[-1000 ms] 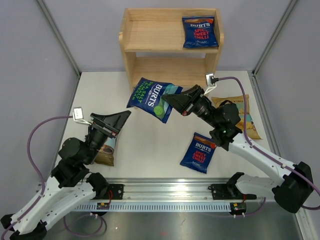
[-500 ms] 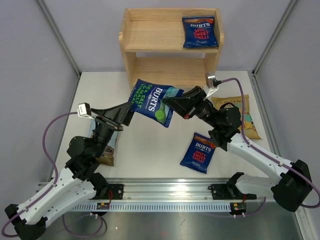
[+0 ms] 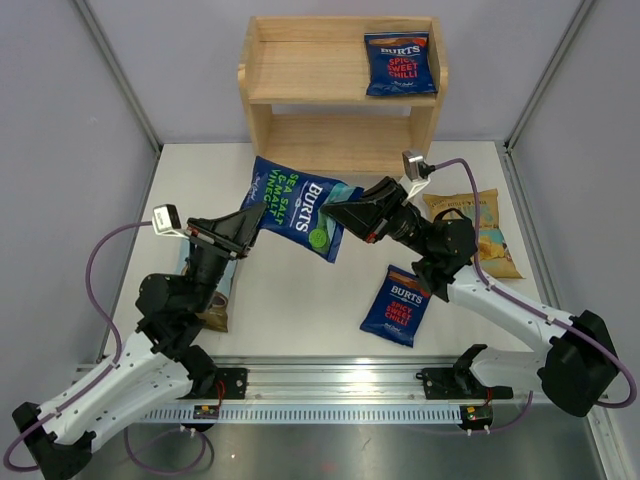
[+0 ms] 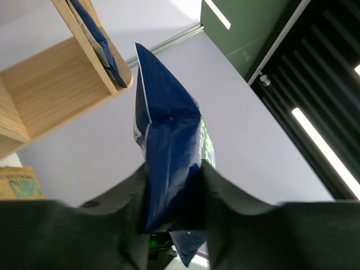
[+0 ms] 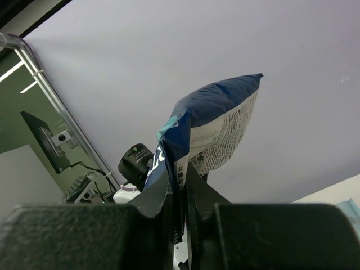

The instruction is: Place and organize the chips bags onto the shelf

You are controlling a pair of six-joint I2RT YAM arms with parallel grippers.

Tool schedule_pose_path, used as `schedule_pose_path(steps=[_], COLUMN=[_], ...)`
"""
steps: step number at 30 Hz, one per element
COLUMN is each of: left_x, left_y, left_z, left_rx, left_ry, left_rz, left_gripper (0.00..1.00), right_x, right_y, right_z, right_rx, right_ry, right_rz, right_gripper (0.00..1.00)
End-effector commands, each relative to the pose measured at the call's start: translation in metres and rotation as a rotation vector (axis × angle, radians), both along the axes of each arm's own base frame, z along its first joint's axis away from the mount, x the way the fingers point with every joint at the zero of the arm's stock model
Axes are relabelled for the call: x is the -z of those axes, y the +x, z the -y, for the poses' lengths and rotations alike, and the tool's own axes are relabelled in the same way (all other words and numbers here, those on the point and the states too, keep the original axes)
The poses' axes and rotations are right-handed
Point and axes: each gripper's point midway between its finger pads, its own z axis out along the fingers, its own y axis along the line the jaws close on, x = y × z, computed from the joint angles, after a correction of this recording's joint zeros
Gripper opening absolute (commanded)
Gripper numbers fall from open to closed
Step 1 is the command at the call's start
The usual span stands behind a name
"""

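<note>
Right fingers (image 3: 343, 212) clamp the green-label bag (image 3: 298, 203) before the shelf (image 3: 300, 80); left fingers (image 3: 250, 218) straddle it, grip unclear, seemingly for handover.

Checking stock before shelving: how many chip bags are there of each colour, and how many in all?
Red-label Burts bags: 2
Green-label Burts bag: 1
Pale blue-tan bag: 1
Yellowish bag, partly hidden: 1
Total: 5
</note>
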Motion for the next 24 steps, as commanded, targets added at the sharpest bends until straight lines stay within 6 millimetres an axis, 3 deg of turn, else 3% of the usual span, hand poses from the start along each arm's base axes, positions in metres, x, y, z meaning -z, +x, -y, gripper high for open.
schedule_pose_path(steps=[1,6,11,24], left_x=[-0.025,-0.036,-0.042,-0.041], left_y=[-0.008,-0.012,-0.021,-0.027], left_z=[-0.007,-0.002,0.005,0.013], left_rx=[-0.054,-0.099,-0.094,-0.087], left_ry=[0.04,0.145,0.152,0.145], left_rz=[0.123,0.243,0.369,0.482], left_gripper=[0.3,0.12,0.09,0.0], right_x=[-0.006,0.011,0.016,0.03], right_y=[-0.007,0.006,0.004,0.008], right_z=[0.004,-0.001,-0.004,-0.019], right_rx=[0.007,0.033,-0.033,-0.125], right_ry=[-0.004,-0.105,-0.099,-0.067], right_rz=[0.018,-0.132,-0.243,-0.432], right_gripper=[0.16,0.36,0.56,0.61])
